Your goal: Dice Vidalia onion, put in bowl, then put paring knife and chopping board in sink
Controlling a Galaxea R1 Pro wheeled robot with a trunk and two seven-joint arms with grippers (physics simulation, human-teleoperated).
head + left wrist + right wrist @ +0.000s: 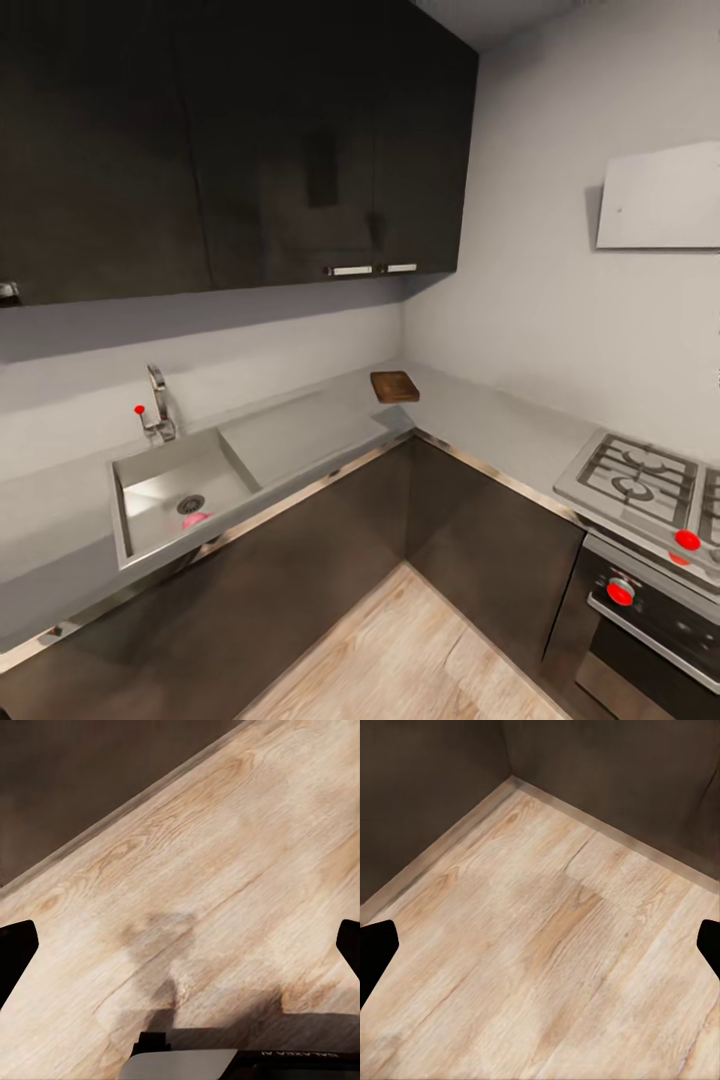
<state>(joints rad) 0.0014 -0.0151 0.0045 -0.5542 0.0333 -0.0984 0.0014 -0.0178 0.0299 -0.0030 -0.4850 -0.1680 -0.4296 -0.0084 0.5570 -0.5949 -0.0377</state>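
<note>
The sink (150, 470) is set into the grey countertop (480, 415) at the left, with its chrome tap (158, 405) behind it. A small pink-white Vidalia onion (195, 520) lies in the basin beside the round drain. The dark brown chopping board (394, 386) rests in the counter's far corner. The paring knife and the bowl are out of view. My left gripper (181, 949) is open above the wooden floor, holding nothing. My right gripper (541, 949) is open too, over the floor near the cabinet corner.
Dark wall cabinets (230, 140) hang above the sink. A gas hob (640, 480) and an oven with red knobs (620, 592) stand at the right. Dark base cabinets (330, 560) form an L around the wooden floor (400, 660).
</note>
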